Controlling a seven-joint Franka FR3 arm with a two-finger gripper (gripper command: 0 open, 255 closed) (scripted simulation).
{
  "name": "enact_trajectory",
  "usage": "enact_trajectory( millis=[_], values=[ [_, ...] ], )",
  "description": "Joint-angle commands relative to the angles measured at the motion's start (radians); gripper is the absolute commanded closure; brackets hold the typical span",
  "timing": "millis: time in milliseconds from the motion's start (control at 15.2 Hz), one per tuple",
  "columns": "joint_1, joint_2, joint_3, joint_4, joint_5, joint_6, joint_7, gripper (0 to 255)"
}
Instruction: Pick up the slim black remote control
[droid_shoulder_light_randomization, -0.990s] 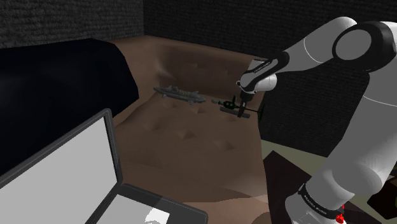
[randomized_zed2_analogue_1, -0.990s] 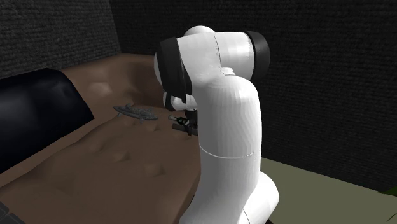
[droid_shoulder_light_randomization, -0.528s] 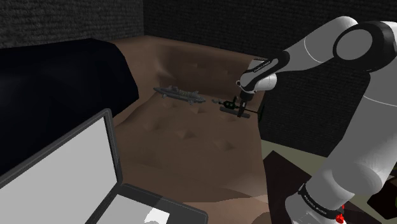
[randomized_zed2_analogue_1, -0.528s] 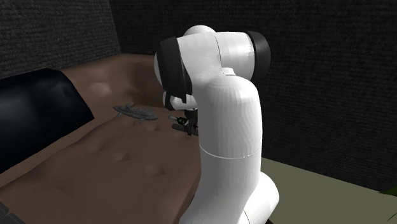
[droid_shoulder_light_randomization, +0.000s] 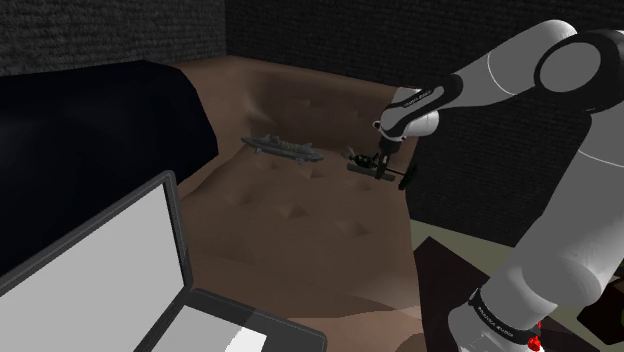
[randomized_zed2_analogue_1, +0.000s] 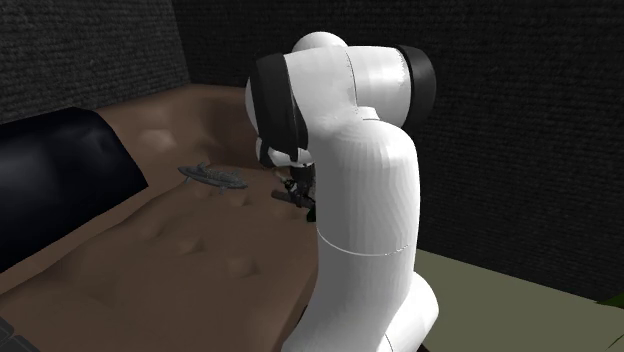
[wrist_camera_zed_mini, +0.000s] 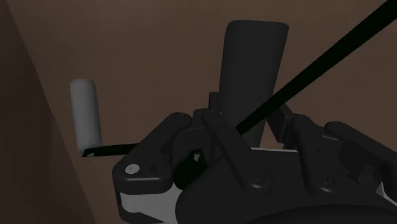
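Now, across the shoulder view, the grey model (droid_shoulder_light_randomization: 283, 148) lies on the brown sofa (droid_shoulder_light_randomization: 290, 215) as before. Further right, the gripper (droid_shoulder_light_randomization: 374, 163) has risen a little, jaws clamped on the slim black remote (wrist_camera_zed_mini: 253, 60). It now hangs just clear of the cushion, so the pickup looks nearly done.

Black remote (wrist_camera_zed_mini: 252, 57), white arm (droid_shoulder_light_randomization: 560, 230) with dark joints, brown couch (droid_shoulder_light_randomization: 290, 225), grey-framed laptop (droid_shoulder_light_randomization: 110, 250)
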Motion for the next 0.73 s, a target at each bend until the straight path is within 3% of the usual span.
enact_trajectory(
  millis=[0,660],
  values=[
    [0.002,-0.022,-0.003,0.006,-0.013,-0.026,0.008,255],
    [0.007,-0.092,-0.008,0.046,-0.052,-0.131,0.034,255]
  ],
)
